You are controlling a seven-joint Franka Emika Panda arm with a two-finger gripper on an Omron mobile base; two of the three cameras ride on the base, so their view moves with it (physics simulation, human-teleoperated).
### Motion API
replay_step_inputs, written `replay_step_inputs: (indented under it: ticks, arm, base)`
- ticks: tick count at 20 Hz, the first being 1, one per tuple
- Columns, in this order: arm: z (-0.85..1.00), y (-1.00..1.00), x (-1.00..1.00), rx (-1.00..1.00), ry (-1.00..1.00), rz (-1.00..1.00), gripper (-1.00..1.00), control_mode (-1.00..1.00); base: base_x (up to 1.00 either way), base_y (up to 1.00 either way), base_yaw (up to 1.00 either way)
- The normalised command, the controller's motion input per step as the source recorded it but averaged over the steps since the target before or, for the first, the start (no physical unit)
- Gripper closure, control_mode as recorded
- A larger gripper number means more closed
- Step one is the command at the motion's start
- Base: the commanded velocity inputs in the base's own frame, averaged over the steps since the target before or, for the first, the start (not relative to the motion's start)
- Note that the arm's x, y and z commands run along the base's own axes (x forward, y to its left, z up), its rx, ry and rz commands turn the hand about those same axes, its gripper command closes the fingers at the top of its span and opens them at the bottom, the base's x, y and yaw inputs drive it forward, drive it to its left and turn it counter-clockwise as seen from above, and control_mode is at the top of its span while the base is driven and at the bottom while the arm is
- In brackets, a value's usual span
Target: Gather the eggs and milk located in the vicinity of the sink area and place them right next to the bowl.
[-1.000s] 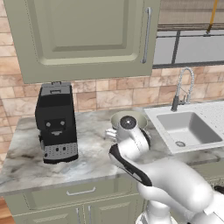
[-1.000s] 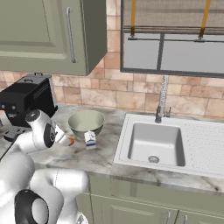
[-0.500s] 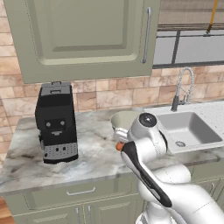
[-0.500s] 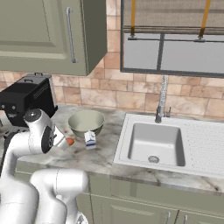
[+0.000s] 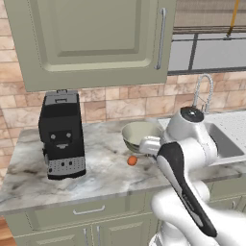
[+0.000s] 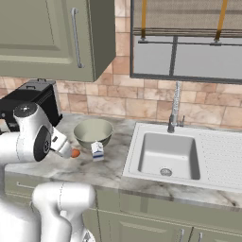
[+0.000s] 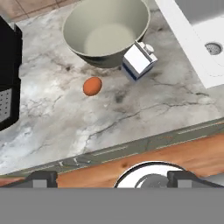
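Observation:
The pale grey-green bowl (image 7: pixel 105 30) (image 6: pixel 93 133) (image 5: pixel 139 134) stands on the marble counter. The white and blue milk (image 7: pixel 139 61) (image 6: pixel 98 151) stands upright against the bowl's front side. The orange-brown egg (image 7: pixel 92 86) (image 6: pixel 75 153) (image 5: pixel 131 161) lies a short way from the bowl, beside the milk. My gripper (image 7: pixel 113 177) hangs high above the counter's front edge, open, with nothing between its widely spread fingertips (image 7: pixel 41 177). It is well clear of the egg and the milk. The white sink (image 6: pixel 168 151) (image 7: pixel 197 26) (image 5: pixel 226 139) lies to the right of the bowl.
A black coffee machine (image 5: pixel 61 134) (image 6: pixel 28 101) (image 7: pixel 6 74) stands left of the bowl. A chrome faucet (image 6: pixel 175 108) rises behind the sink. Grey-green cabinets (image 5: pixel 96 38) hang above the counter. In the left base view my arm covers the milk.
My arm has drawn back from the bowl toward the counter's front edge, uncovering the egg in the left base view. Egg, milk and bowl have stayed put. The gripper stays open.

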Motion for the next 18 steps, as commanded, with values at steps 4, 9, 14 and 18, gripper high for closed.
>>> replay_step_inputs:
  ticks: [4, 9, 14, 18]
  arm:
    - [0.33, -0.54, -0.92, 0.07, -0.25, 0.21, -1.00, -1.00]
    - [0.05, -0.25, -0.70, 0.01, -0.30, 0.16, -1.00, -1.00]
    - [0.00, -0.04, -0.50, 0.00, -0.31, 0.17, -1.00, -1.00]
    - [0.00, 0.00, -0.24, 0.00, -0.45, 0.18, -1.00, -1.00]
  base:
    - [0.00, 0.00, 0.00]
    - [0.00, 0.00, 0.00]
    - [0.00, 0.00, 0.00]
    - [0.00, 0.00, 0.00]
